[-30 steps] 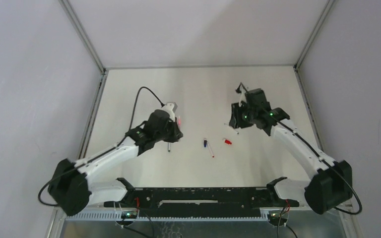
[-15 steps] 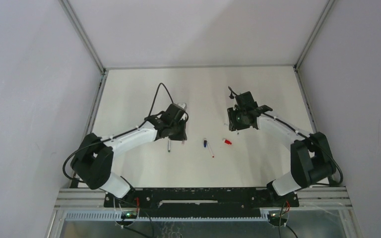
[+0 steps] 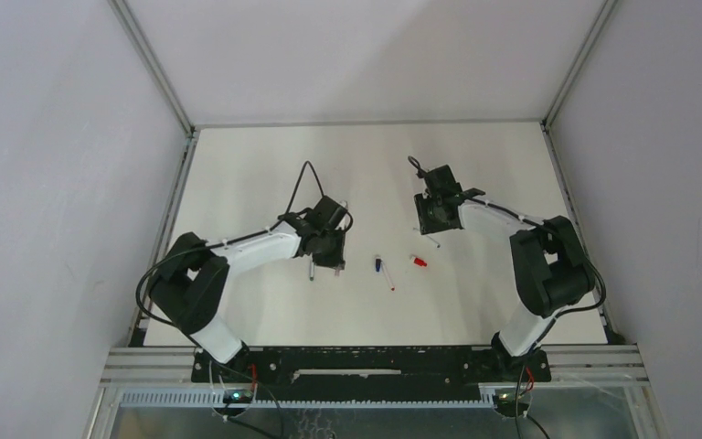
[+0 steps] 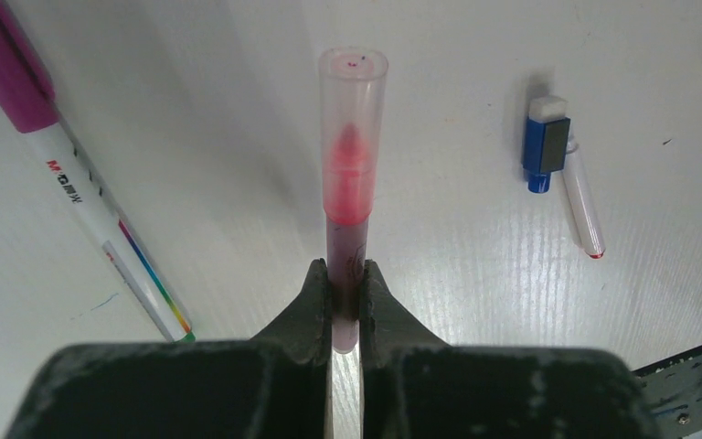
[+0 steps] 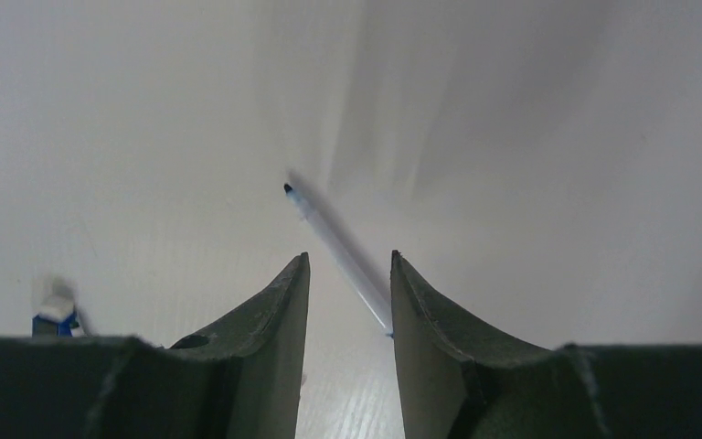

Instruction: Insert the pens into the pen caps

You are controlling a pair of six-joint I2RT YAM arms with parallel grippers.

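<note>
My left gripper is shut on a pinkish-red pen, close above the table. A translucent pink cap covers that pen's tip. A white pen with a magenta cap lies to its left. To its right lie a blue cap and a thin white pen. My right gripper is open and low over a thin white pen, whose rear end lies between the fingertips. In the top view the left gripper and right gripper flank the blue cap and a red cap.
The white table is fenced by metal rails at its edges and by grey walls. The black base bar runs along the near edge. A blue cap shows at the lower left of the right wrist view.
The left gripper has moved right and down toward the table with its pen. The right gripper has shifted left and lower over the thin white pen, its jaws narrowing slightly.
</note>
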